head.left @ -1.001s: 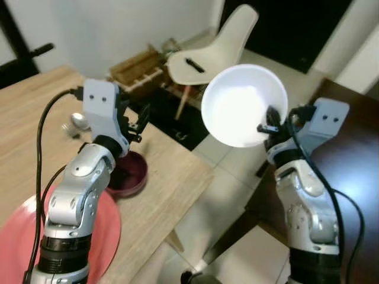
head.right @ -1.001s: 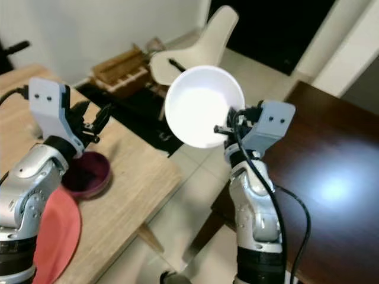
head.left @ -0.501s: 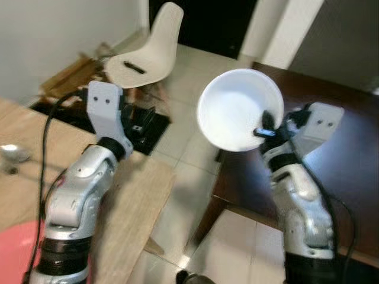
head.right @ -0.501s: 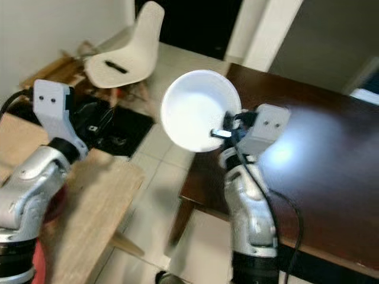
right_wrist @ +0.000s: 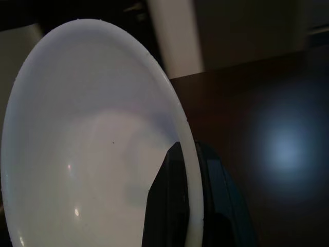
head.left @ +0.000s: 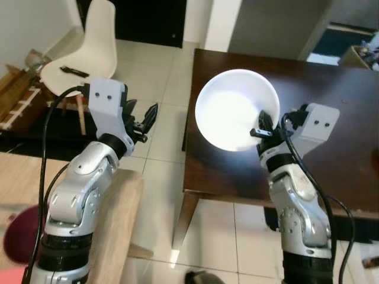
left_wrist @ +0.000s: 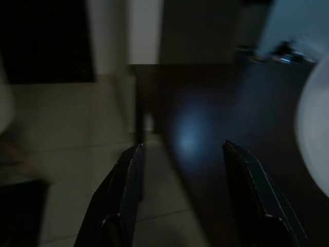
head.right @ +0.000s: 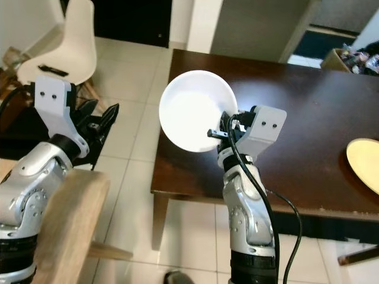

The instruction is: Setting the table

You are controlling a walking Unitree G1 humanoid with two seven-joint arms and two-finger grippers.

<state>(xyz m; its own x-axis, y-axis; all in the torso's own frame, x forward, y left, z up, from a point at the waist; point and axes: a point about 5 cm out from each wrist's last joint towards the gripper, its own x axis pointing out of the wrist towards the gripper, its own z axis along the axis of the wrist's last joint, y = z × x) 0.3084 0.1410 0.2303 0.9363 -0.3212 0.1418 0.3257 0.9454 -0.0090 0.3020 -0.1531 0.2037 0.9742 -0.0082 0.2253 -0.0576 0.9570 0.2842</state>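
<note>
Right gripper [head.left: 265,125] fingers clamped across the rim of the white bowl [head.left: 235,109], one inside, one outside; bowl tipped on edge, held in the air above the near corner of the dark table [head.right: 308,136]. Judged rigid, smooth, likely slippery and breakable; a thin rim pinch lets it pivot, so move gently. Left gripper [head.left: 144,118] spread, empty, over floor.

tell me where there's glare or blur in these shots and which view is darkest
Left eye view: the white bowl is blown out, nearly featureless. Right eye view: a soft light patch glares on the dark table. Left wrist view: darkest and smeared, with a dim sheen between the left gripper's fingers. Right wrist view: the bowl rim is sharp, the background soft.
</note>
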